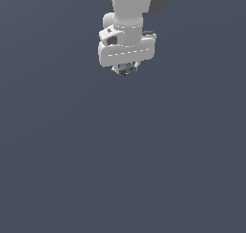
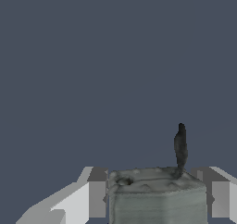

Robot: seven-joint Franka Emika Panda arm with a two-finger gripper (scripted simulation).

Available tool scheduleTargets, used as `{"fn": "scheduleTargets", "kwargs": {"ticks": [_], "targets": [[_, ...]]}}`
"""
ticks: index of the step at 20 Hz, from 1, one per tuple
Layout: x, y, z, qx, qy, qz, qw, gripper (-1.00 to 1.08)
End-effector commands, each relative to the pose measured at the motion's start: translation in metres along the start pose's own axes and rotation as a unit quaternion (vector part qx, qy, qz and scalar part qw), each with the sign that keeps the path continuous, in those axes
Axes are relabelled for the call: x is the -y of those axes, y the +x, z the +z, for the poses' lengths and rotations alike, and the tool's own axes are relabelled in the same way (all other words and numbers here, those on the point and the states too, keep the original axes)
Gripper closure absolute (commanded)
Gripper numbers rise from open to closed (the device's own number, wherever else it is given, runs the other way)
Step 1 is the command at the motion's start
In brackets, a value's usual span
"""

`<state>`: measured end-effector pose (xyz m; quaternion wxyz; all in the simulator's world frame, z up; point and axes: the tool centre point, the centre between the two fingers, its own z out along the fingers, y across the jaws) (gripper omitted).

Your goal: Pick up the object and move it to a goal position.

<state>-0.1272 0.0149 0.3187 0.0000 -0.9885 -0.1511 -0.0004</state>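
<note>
The white gripper (image 1: 126, 69) hangs from the arm in the upper middle of the exterior view. It is shut on the object (image 1: 126, 70), a tiny dark grey-olive lump seen just under the white hand. In the wrist view the object (image 2: 157, 195) is a grey-green blocky lump with a thin dark stalk rising from it. It sits between the two fingers (image 2: 95, 193), which press on both of its sides. The gripper (image 2: 155, 197) holds it with nothing but the flat floor behind it.
A plain dark grey-blue surface (image 1: 123, 169) fills both views. No other object, edge or marker shows.
</note>
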Motion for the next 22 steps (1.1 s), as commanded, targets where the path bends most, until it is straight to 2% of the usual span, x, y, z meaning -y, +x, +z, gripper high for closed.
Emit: {"fn": "scheduleTargets", "kwargs": {"ticks": [1, 11, 22], "targets": [[0.002, -0.002, -0.023, 0.0, 0.0, 0.0, 1.0, 1.08], [0.005, -0.004, -0.079, 0.0, 0.0, 0.0, 1.0, 1.08], [0.005, -0.002, -0.086, 0.0, 0.0, 0.0, 1.0, 1.08]]}}
